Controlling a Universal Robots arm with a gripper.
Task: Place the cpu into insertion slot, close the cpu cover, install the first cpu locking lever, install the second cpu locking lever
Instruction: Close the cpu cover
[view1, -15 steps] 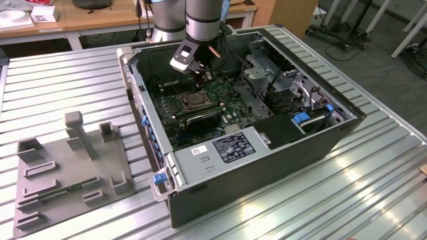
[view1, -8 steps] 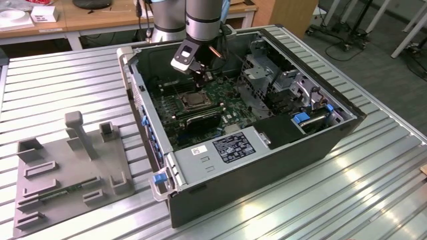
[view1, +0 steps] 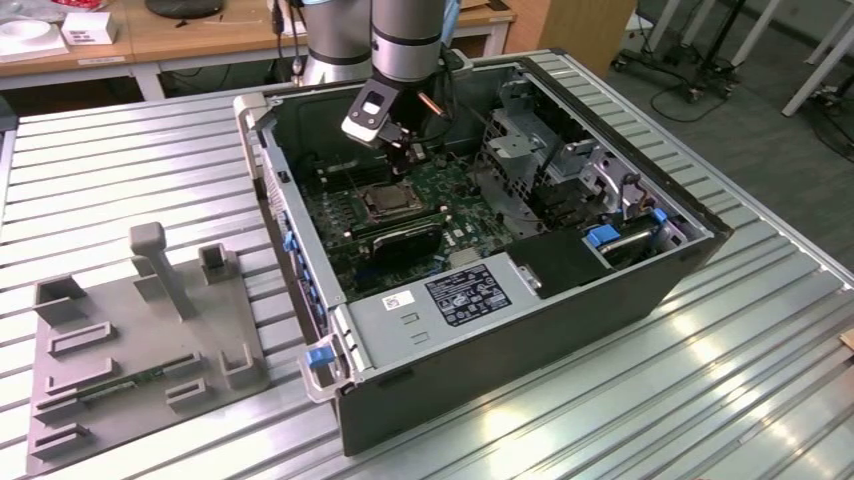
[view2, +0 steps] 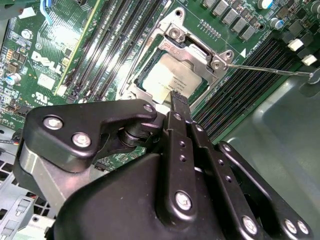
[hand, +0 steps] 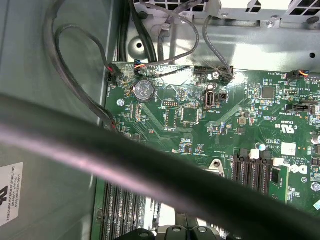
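The cpu (view2: 167, 75) lies flat in the insertion slot (view2: 131, 80), its grey face showing through the window of the cpu cover (view2: 200, 54), which lies down over it. A thin wire locking lever (view2: 265, 67) sticks out sideways from the socket's corner toward the case wall. My gripper (view2: 175, 99) is shut with nothing between its fingers, its black tips right at the near edge of the cover. In the exterior view the gripper (view1: 400, 150) hangs inside the open computer case, just behind the insertion slot (view1: 391, 203).
Long memory slots (view2: 115, 45) run on both sides of the socket. The grey case wall (view2: 280, 135) is close by. Cables (hand: 75, 75) loop over the motherboard (hand: 200, 115). A drive cage (view1: 534, 150) stands at the exterior view's right, and a grey fixture plate (view1: 134, 340) at its left.
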